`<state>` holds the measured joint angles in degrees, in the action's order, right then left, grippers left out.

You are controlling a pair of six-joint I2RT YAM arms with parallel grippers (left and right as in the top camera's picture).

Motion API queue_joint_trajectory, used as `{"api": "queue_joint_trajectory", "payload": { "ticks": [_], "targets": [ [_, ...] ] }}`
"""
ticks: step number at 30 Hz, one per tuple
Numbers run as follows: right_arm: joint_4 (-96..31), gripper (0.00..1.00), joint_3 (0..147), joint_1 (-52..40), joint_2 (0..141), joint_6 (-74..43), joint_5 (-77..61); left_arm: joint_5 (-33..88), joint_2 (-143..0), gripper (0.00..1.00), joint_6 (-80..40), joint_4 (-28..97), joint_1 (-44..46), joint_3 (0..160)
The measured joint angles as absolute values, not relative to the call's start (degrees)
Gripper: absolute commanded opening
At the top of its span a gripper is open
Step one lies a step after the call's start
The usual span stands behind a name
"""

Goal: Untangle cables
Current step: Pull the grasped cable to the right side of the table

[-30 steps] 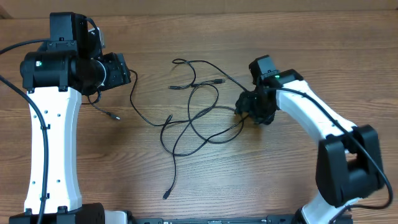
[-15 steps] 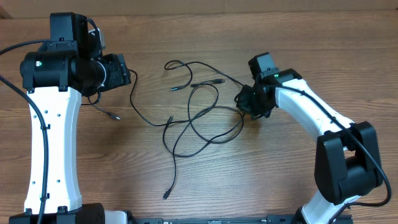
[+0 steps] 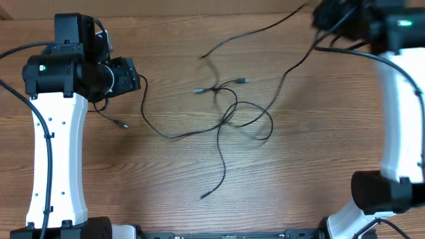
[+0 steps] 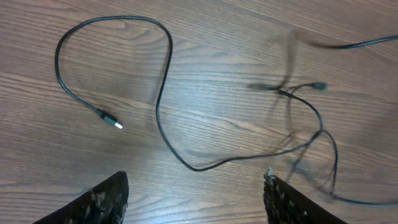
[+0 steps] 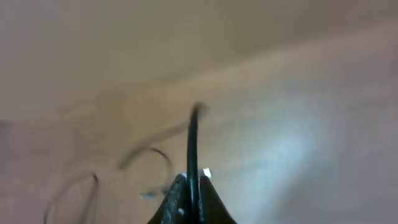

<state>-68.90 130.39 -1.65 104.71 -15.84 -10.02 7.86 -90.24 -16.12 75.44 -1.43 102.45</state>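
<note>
Several cables (image 3: 229,109) lie knotted across the middle of the wooden table (image 3: 299,192). One strand runs taut from that knot to the upper right corner of the overhead view, where the right arm (image 3: 398,99) carries the right gripper (image 3: 332,14).

The main risk, as I judge it, is that the pull drags the whole tangle along instead of opening it. Nothing pins the far side down, so the crossing at centre frame may cinch tighter (motion blur there suggests it is being tugged). A second risk is the thin cord slipping out of the pinch, since so little of it is caught.

In the right wrist view the right gripper's jaws are pressed together on that single strand (image 5: 192,143), which rises straight up from between them.

The left gripper (image 4: 196,199) sits at the bottom of its own view with its fingers (image 4: 102,202) spread wide, gripping and touching nothing. A loop ending in a silver-tipped plug (image 4: 113,121) lies on the wood at upper left, well clear of it.
</note>
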Motion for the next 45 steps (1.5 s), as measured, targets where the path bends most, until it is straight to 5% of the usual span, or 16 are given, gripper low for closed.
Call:
{"api": "queue_joint_trajectory", "payload": {
  "ticks": [7, 25, 45],
  "targets": [
    [-68.8, 0.04, 141.0, 4.4, 103.3, -14.3, -9.8, 7.8, -90.3, 0.69, -16.1, 75.2, -0.8, 102.5],
    [-81.9, 0.04, 141.5, 14.0, 103.4, -13.6, 4.4, 7.8, -91.2, 0.68, -16.1, 74.5, 1.1, 102.4],
    [-77.6, 0.04, 141.5, 18.8, 97.4, -17.8, 10.1, 7.8, -91.2, 0.68, -16.1, 73.7, 1.1, 102.4]
  ]
}}
